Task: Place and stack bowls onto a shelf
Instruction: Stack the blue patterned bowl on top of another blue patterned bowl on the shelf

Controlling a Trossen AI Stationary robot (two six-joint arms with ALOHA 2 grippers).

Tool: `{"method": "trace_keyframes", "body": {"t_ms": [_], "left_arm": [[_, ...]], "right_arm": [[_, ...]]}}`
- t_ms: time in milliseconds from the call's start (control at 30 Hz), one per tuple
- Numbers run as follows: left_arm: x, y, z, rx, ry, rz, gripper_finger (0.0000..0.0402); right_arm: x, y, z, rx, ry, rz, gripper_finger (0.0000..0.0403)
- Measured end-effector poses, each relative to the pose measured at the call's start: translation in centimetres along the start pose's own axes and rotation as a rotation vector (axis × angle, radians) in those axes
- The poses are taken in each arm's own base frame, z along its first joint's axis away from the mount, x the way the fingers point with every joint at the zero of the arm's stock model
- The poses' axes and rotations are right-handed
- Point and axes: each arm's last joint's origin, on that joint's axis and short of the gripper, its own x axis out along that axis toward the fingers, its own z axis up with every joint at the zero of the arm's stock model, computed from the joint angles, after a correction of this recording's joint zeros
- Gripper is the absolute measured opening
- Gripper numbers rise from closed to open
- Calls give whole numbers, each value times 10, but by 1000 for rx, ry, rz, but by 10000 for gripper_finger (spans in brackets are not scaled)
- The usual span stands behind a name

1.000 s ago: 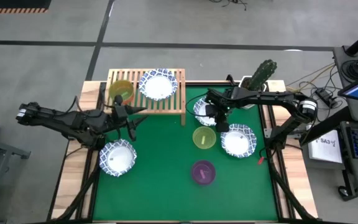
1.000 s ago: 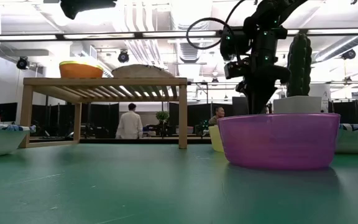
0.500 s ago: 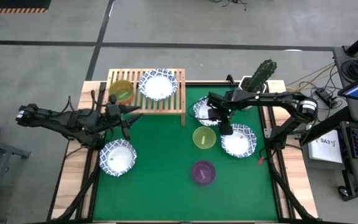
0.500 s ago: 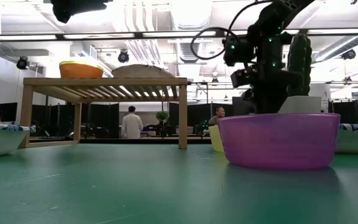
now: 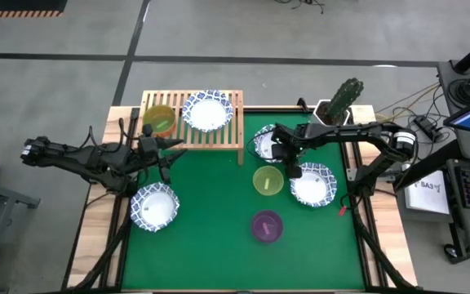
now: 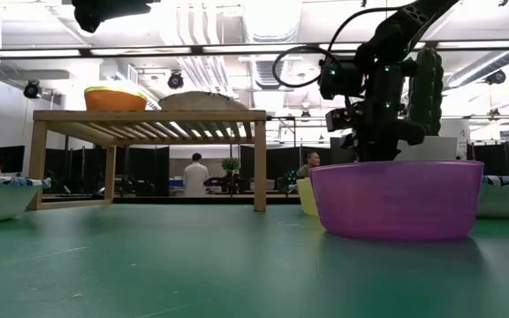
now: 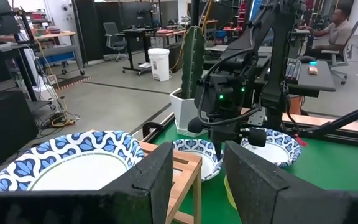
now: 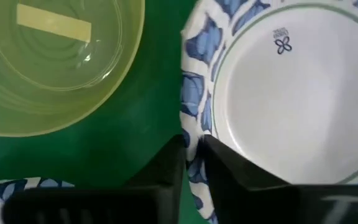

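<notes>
A white bowl with a blue-patterned rim (image 5: 266, 144) sits on the green mat right of the light-wood shelf (image 5: 192, 131). My right gripper (image 5: 286, 157) points down at this bowl's near-right rim and is shut on it; it also shows in the right wrist view (image 8: 192, 155). The shelf holds a yellow-green bowl nested in an orange-red one (image 5: 159, 120) and a white bowl (image 5: 207, 112). A lime bowl (image 5: 268, 180), a purple bowl (image 5: 266, 225) and two more white bowls (image 5: 312, 184) (image 5: 154, 206) rest on the mat. My left gripper (image 5: 168, 155) is open and empty, held high in front of the shelf. My right gripper holds the white bowl by its blue-patterned rim (image 8: 190, 127) on the side toward the lime bowl. One finger is inside the bowl and one outside. The fingers come from above, pointing down. The bowl sits upright on the mat.
A white angular pot with a cactus (image 5: 341, 102) stands at the far right behind my right arm. The lime bowl (image 8: 61, 56) and another white bowl (image 8: 17, 186) lie close beside the held bowl. Open mat lies at the centre and near left.
My right gripper has swung a little toward the table's right edge and back, and has come down onto the white bowl's rim. The bowls have stayed where they were.
</notes>
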Motion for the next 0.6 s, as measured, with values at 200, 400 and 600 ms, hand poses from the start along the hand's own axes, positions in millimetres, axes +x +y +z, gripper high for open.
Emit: {"method": "trace_keyframes", "body": {"t_ms": [200,400,600], "left_arm": [[0,0,0,0,0,0,127],[0,0,0,3,2,0,127],[0,0,0,10,2,0,127]], "right_arm": [[-1,0,0,10,1,-16,11],[-27,-2,7,-9,-16,-93,9],[-84,-6,24,-10,-149,-209,9]]}}
